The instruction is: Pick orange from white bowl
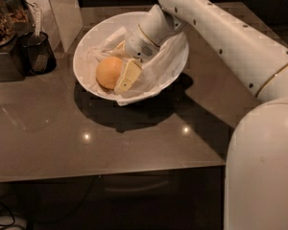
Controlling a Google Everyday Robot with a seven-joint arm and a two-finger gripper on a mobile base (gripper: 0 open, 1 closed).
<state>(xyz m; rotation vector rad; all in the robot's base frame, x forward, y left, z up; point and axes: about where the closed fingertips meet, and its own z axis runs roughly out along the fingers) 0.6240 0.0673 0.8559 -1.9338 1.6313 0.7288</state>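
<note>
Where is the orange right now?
In the camera view, the orange lies inside the white bowl, toward the picture's left side, with the gripper close beside it.

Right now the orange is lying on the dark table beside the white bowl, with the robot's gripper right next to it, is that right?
Not quite. The camera view shows the orange inside the white bowl, on its cloth lining, not on the table beside it. The gripper is indeed right next to it, down in the bowl.

One orange (107,72), one white bowl (84,46), one hand (120,73) inside it, one dark cup (38,55).
</note>
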